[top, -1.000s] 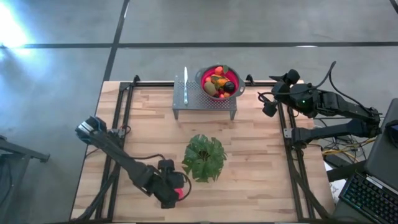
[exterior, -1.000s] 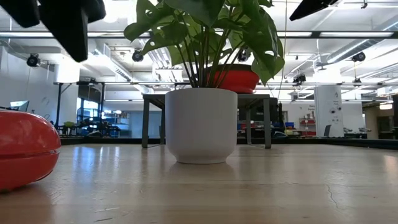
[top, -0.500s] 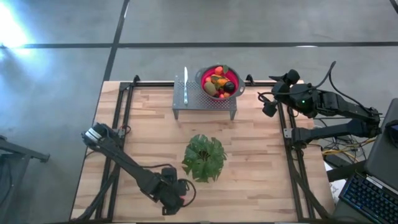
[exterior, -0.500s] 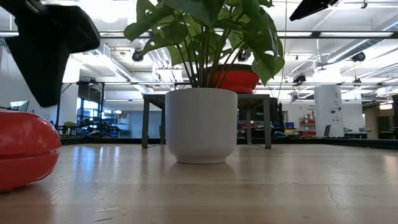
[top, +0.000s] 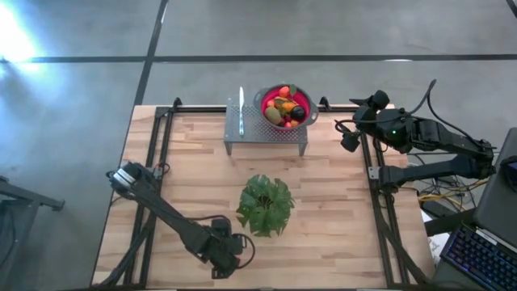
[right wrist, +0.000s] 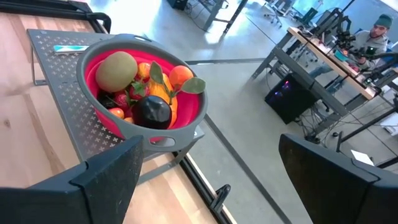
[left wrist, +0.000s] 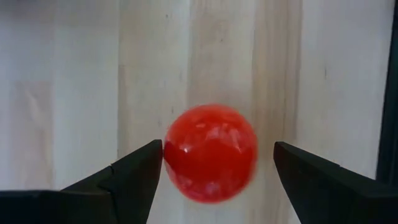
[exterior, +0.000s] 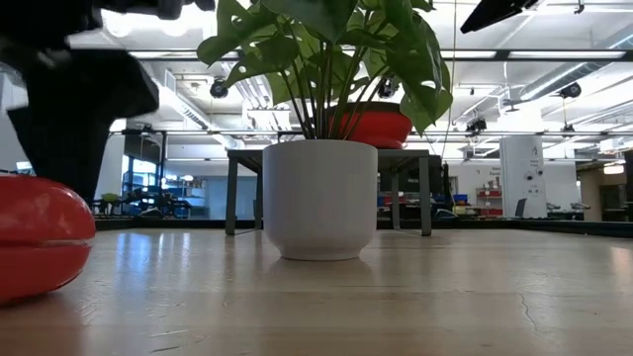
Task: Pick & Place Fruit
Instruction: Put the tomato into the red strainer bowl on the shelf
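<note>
The left gripper point(left wrist: 214, 171) hangs low over the near part of the wooden table point(top: 339, 202), its fingers point(left wrist: 134, 171) spread wide with a red round fruit point(left wrist: 210, 152) lying on the boards between them; one finger tip is close to the fruit's side, the other stands apart from it. In the low view the same red fruit point(exterior: 40, 242) rests on the tabletop at the picture's left edge, with the dark gripper body just above and behind it. From above, the left gripper point(top: 224, 250) sits just beside the green potted plant point(top: 265, 204), toward the table's near edge, and hides the fruit.

The rest of the fruit point(top: 283, 107) is heaped in a red colander bowl point(top: 300, 95) that stands on a perforated metal stand point(top: 254, 127) at the far edge of the table. A dark purple round fruit point(right wrist: 153, 110), an olive-green one point(right wrist: 115, 70) and orange pieces lie together in it.

The right gripper point(right wrist: 205, 168) waits beside the table's far right corner, fingers spread apart, facing the bowl.
</note>
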